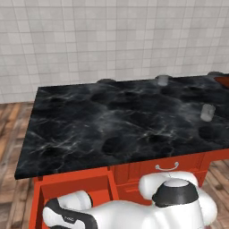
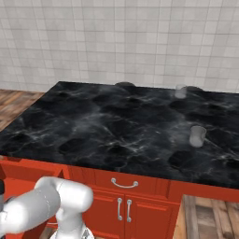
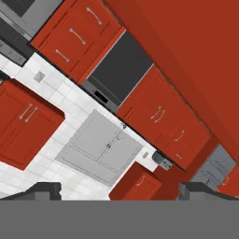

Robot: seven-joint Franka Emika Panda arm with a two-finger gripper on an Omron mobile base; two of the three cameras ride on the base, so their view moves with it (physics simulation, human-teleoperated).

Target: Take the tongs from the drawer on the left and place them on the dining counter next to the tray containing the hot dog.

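Observation:
The dining counter (image 1: 89, 129) is a long black marble top on a red-orange base, also in the right base view (image 2: 93, 126). Under its left end the drawer (image 1: 76, 185) stands pulled out, with its red inside showing. My arm bends down low in front of that drawer. In the hand view my gripper (image 3: 123, 191) is open, its dark fingertips (image 3: 44, 190) wide apart with nothing between them. A sliver of the dark red-brown tray (image 1: 223, 80) shows at the counter's far right edge. The tongs and the hot dog are out of view.
Two clear glasses (image 1: 162, 80) (image 1: 207, 112) stand on the counter's right half. A closed drawer with a silver handle (image 1: 167, 167) sits right of the open one, with cabinet doors (image 2: 123, 207) below. The hand view looks at red wall cabinets (image 3: 158, 116) and white tiles.

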